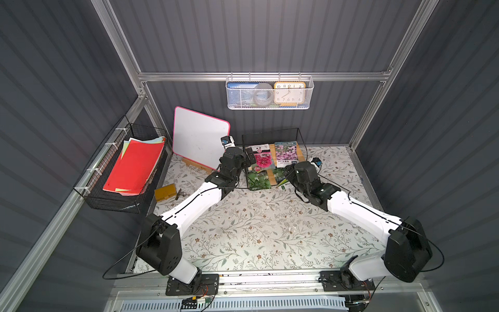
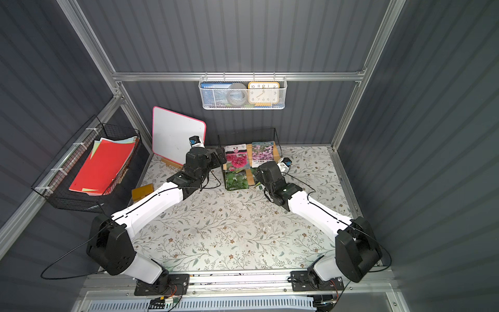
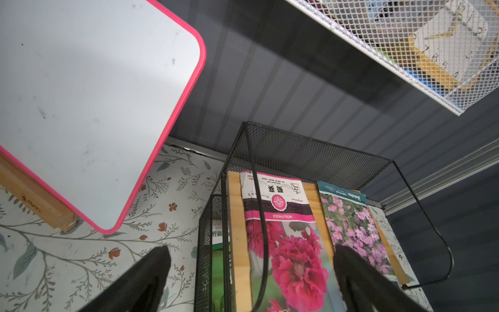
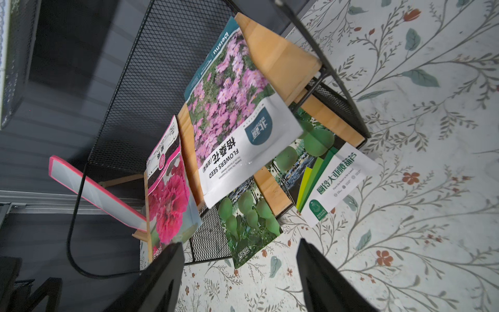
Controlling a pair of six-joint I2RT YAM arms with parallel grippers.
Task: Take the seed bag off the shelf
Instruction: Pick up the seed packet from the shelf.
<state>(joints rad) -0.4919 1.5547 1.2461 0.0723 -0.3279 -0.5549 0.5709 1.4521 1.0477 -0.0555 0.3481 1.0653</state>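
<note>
Seed bags: four, all on the shelf (image 3: pixel 297 154). The hollyhock bag (image 3: pixel 286 243) and the pink-flower bag (image 3: pixel 353 227) lie on the upper board. The gourd bags (image 4: pixel 248 216) lie on the lower board and jut past its front.
Progress: none removed; grasp and withdrawal are left.
Left tool (image 3: pixel 252 251): spread wide, empty, at the hollyhock bag.
Right tool (image 4: pixel 239 244): partly spread, empty, facing the gourd bags.
Bench (image 1: pixel 256 229): floral covering; whiteboard (image 1: pixel 198 135) beside the shelf.
Room: grey ribbed walls.

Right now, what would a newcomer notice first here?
A pink hollyhock packet and a purple flower packet lie on the top board of the shelf at the back. Left of it leans a pink-rimmed whiteboard; red papers fill a black basket hung further left.
</note>
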